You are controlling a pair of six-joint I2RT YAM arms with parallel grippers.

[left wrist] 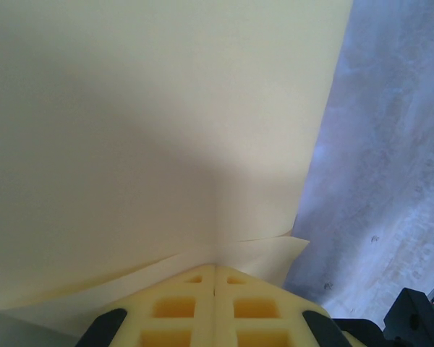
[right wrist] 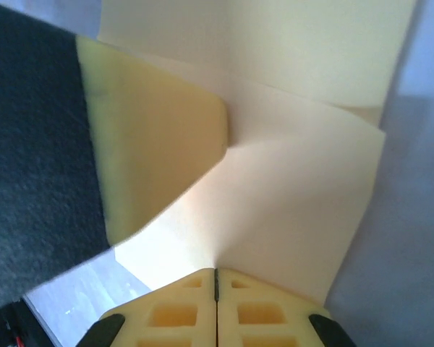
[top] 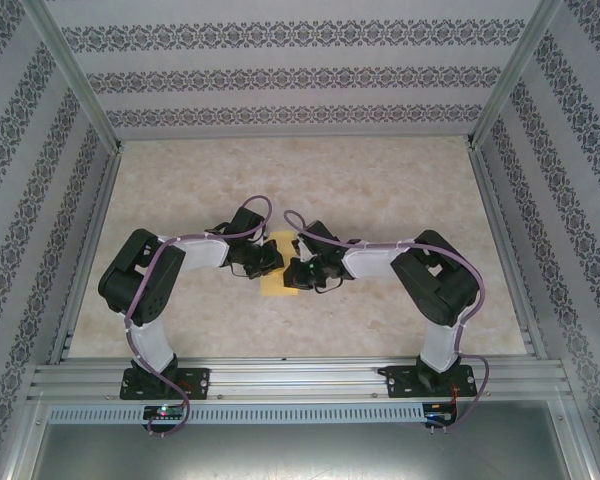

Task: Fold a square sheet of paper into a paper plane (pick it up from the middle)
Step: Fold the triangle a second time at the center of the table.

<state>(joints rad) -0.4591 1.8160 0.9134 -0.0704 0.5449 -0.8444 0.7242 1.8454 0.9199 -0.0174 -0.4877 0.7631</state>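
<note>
Jaws of the left gripper (left wrist: 215, 269) are seen fully closed in the left wrist view, their pale yellow ribbed fingers (left wrist: 173, 307) pressed together. The edge of the square sheet of paper (left wrist: 152, 130) is pinched between the tips. The sheet is spread up and away from the jaws. A lower layer of it is seen peeking out just beside the tips, ending in a sharp corner at the right. Mottled grey table (left wrist: 390, 166) is seen to the right of the paper, and a dark part of an arm (left wrist: 419, 318) is caught in the bottom right corner

In the right wrist view the jaws of the right gripper (right wrist: 215, 273) are likewise shut, with no gap to be made out between the fingers, and the same paper is gripped at their tips. The paper is bent there into a raised flap over a flatter layer behind. A deep yellow pad (right wrist: 155, 144) on a dark textured body (right wrist: 36, 159) is met by the paper at the left, and a strip of table is shown below it

In the top external view both grippers are found meeting nose to nose at the middle of the table, with the yellow-orange paper between and beneath them, largely hidden. The table is shown as a pale, marbled slab, enclosed by aluminium frame rails (top: 300, 378) and by walls (top: 280, 72) papered in bands of dark ornament on white
</note>
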